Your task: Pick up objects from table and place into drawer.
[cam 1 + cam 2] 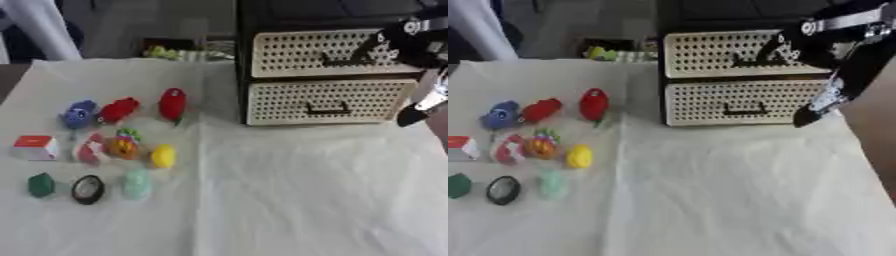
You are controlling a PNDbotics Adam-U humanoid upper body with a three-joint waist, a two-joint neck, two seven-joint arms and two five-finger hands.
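My right hand (798, 42) curls its fingers at the top drawer's handle (750, 61), toys (542, 145) well off leftward, untouched.

**Soft light, blurred pictures**

Both views are evenly and softly lit; no glare is seen on the pale cloth (289, 200). Faint shadows are cast beside the toys (122, 145) at left. Everything is blurred, the hand (833, 95) at upper right most of all. The upper background is dim.
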